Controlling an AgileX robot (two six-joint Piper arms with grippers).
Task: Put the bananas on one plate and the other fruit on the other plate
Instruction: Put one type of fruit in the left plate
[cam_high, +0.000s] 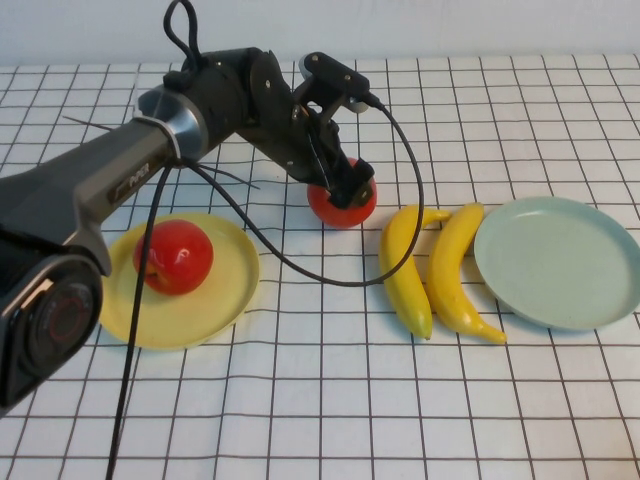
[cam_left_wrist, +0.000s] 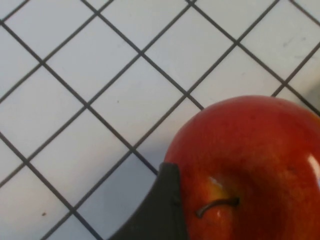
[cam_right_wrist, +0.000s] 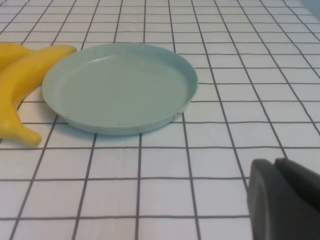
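Between left end effector fingers, 1 apple, right end effector closed

A big black robot arm

The left arm is shiny black with a silver ring, a red circle near its base, and long black cables.

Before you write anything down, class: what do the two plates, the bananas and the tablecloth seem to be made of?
Yellow plate and blue-green plate: probably plastic, matte, evenly coloured, thin raised rims. Bananas: likely plastic replicas, very glossy, spotless yellow. Tablecloth: seemingly soft cloth or vinyl with a printed grid; the lines waver slightly. The left gripper stands open at an apple; the right gripper, shut, waits near the blue-green plate.
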